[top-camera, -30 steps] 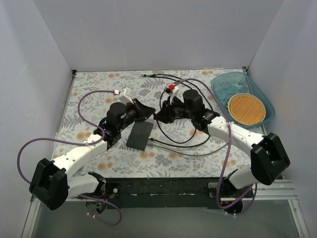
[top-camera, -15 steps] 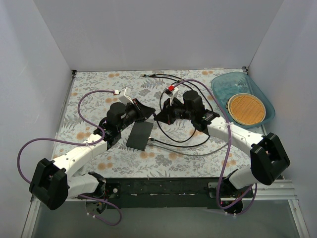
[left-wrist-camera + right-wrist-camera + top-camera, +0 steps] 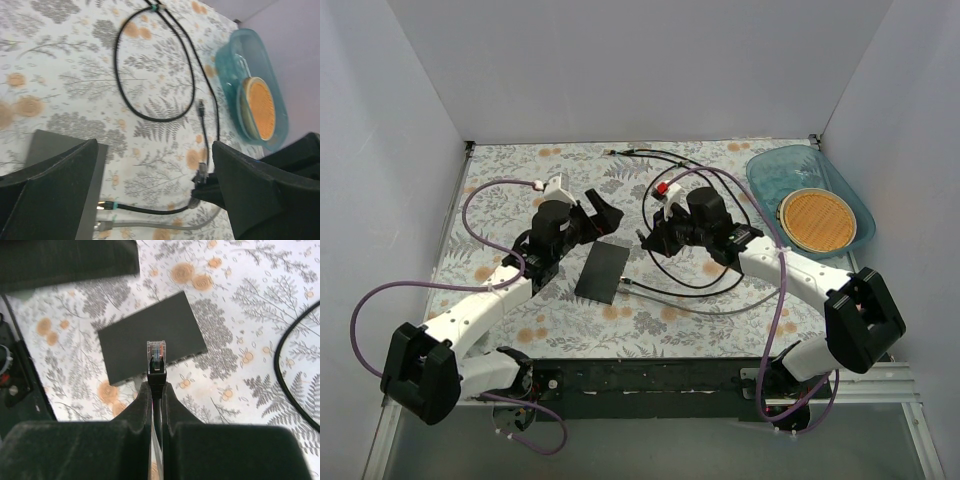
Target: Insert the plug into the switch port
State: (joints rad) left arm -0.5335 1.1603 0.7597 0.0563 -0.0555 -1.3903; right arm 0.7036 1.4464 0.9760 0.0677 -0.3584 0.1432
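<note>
The switch (image 3: pixel 602 272) is a flat black box lying on the flowered table between my two arms. A black cable (image 3: pixel 150 210) and a grey one are plugged into its right edge. My right gripper (image 3: pixel 156 387) is shut on a clear plug (image 3: pixel 156 356) with a black boot. The plug points at the switch (image 3: pixel 150 332) from a short way off, without touching it. In the top view the right gripper (image 3: pixel 646 240) hangs just right of the switch's far end. My left gripper (image 3: pixel 595 222) stands open over that far end, holding nothing, and its wide-apart jaws frame the switch edge (image 3: pixel 97 190).
A blue tray (image 3: pixel 765 172) with a round woven orange mat (image 3: pixel 817 220) sits at the back right. The black cable (image 3: pixel 698 283) loops over the table right of the switch and runs to the back edge. White walls close in the table on three sides.
My left gripper has gone from shut to wide open and has drawn back a little to the left. My right gripper has shifted slightly toward the near side with the plug.
</note>
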